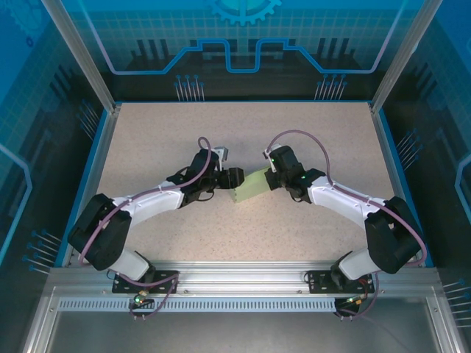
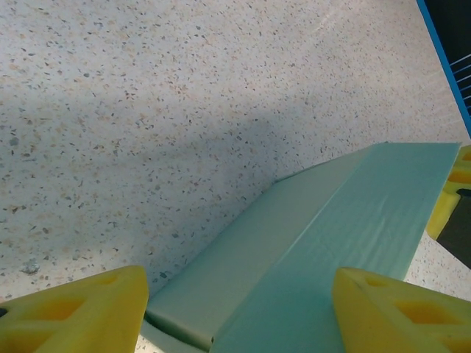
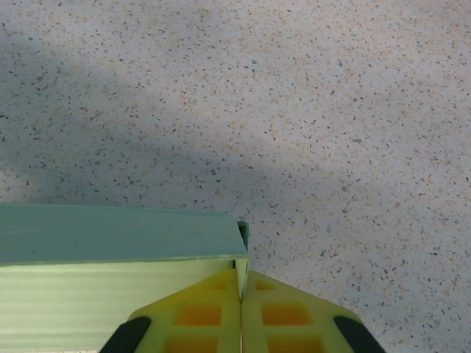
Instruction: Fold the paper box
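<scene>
Paper box (image 1: 250, 185), mint-green card, centre of table (image 1: 243, 132). Right gripper (image 3: 241, 283): pinched on thin wall at box's right end. Left gripper (image 2: 239, 301): spread wide, straddling left end; contact unclear.

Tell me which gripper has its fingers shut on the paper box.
The right gripper: its fingers pinch a thin edge of the paper box. The left gripper has fingers wide apart, straddling it.

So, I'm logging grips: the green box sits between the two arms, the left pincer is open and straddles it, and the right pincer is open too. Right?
No: the right pincer is shut, pinching a thin edge of the box, as the right wrist view shows. The rest stands: the box sits between the arms, and the left pincer is open and straddles it.
</scene>
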{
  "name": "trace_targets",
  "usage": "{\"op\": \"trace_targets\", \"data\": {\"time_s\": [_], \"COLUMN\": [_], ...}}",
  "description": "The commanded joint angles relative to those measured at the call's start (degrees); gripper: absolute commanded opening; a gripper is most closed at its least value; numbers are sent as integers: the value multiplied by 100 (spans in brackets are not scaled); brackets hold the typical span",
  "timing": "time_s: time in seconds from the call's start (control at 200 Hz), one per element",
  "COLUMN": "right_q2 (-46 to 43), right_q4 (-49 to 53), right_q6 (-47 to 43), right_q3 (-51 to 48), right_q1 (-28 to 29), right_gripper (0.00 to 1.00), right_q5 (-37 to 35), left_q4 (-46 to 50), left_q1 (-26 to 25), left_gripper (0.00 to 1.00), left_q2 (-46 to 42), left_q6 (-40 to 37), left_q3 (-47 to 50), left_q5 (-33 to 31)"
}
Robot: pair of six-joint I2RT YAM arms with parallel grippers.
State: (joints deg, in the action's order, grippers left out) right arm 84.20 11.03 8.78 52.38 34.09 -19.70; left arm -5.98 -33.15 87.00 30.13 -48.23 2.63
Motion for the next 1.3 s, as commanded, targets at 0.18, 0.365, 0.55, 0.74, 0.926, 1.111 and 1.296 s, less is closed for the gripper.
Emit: {"op": "trace_targets", "data": {"time_s": [0.18,0.365,0.55,0.74,0.926,1.111,1.296], "right_q2": [-143,-371,-718,-977,-429,268,638], "right_q4": [530,779,1218,1472,1331,1227,1062], "right_q6": [-95,-156,-262,-440,-343,-265,-208], "right_q3": [89,210,254,464,840,1067,997], "right_q1": [116,116,77,-312,-1150,-1492,-1692], "right_gripper": [21,30,41,49,54,55,52], "right_q5": [2,28,112,1069,2899,3744,3923], "left_q4": [7,-17,-35,-59,-71,-44,-53], "left_q1": [-163,-248,-297,-310,-332,-337,-343], "left_gripper": [68,67,67,67,67,67,67], "left_q2": [251,315,366,370,349,319,284], "left_q6": [54,5,-25,-60,-61,-95,-99], "left_q3": [345,402,393,378,378,354,328], "left_q5": [-234,-425,-510,-513,-509,-513,-499]}}
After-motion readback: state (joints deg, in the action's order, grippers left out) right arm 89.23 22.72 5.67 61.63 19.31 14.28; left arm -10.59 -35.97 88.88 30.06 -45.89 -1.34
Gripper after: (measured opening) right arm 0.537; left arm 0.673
